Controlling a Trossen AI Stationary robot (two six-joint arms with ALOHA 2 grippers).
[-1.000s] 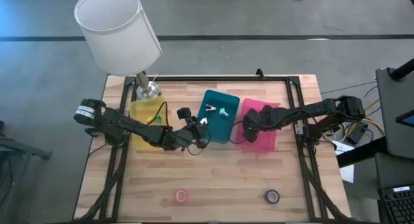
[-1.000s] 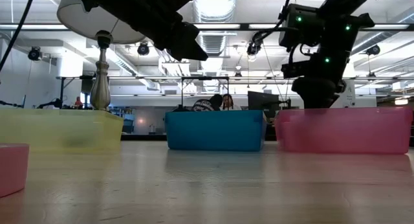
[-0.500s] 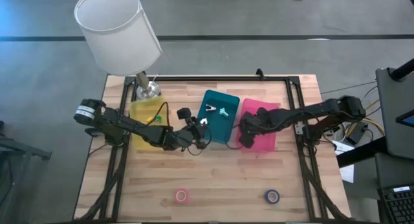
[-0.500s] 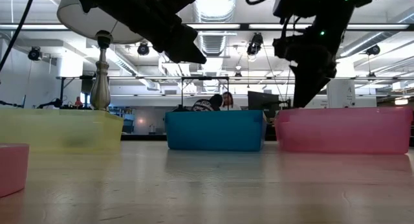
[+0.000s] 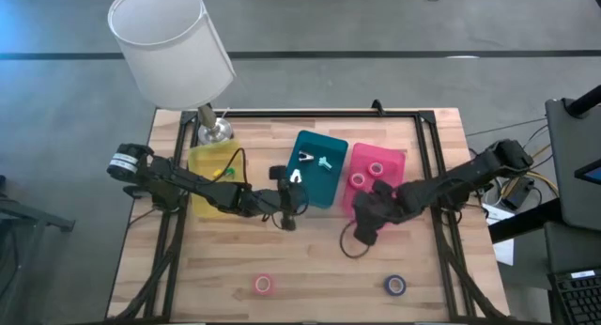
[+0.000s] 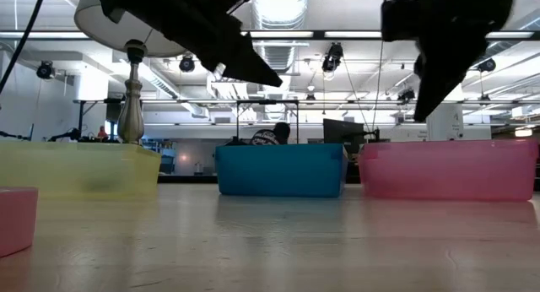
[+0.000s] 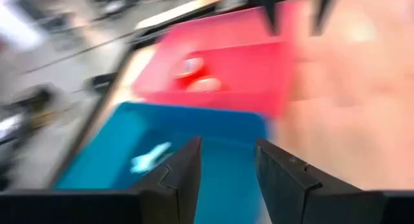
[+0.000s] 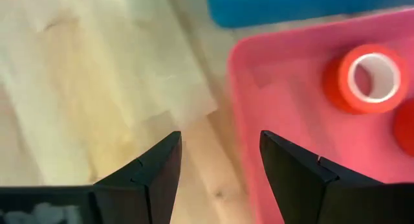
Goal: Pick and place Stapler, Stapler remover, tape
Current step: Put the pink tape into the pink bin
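Two red-pink tape rolls (image 5: pixel 367 174) lie flat in the pink bin (image 5: pixel 394 160) at centre right of the high view, holes facing up, one near the bin's upper side and one just below and left of it. A third red-pink roll (image 5: pixel 264 285) lies flat on the bare wood at lower centre, and the blue-purple roll (image 5: pixel 394 286) lies flat at lower right, well apart from it. As rings lying flat, none has a long axis to point anywhere.

In the teal bin (image 5: pixel 317 165) at centre sit a pale, V-shaped metal piece (image 5: pixel 304 158) and a small light-blue item (image 5: pixel 325 162); what they are cannot be told. The yellow bin (image 5: pixel 213 171) stands left of it, just below the lamp (image 5: pixel 171 43) with its white shade.

The right hand (image 5: pixel 368 224) hovers over the wood just below the pink bin's lower left corner, fingers spread and empty. The left hand (image 5: pixel 289 202) hangs just left of the teal bin's lower edge, fingers apart, gripping nothing.

The bench (image 5: pixel 310 264) is pale wooden planking in a black frame on a grey floor. The low view shows an open room with ceiling strip lights and a person's head (image 6: pixel 272 135) behind the teal bin.
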